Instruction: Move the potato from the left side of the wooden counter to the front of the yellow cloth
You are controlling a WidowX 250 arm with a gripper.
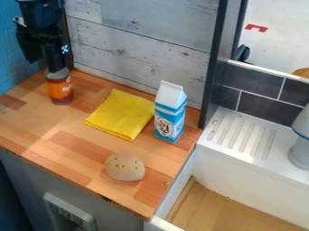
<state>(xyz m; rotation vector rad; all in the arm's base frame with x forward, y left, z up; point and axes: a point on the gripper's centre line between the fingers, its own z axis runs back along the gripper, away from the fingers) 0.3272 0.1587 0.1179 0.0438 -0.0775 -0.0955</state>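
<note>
Left of the yellow cloth (122, 114), the hand (57, 67) points down at an orange bottle (60, 90), its opening and hold hard to tell; right stands a carton (170, 113).

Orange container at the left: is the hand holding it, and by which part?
It cannot be told whether the hand holds the orange container; the hand is at its top.
</note>
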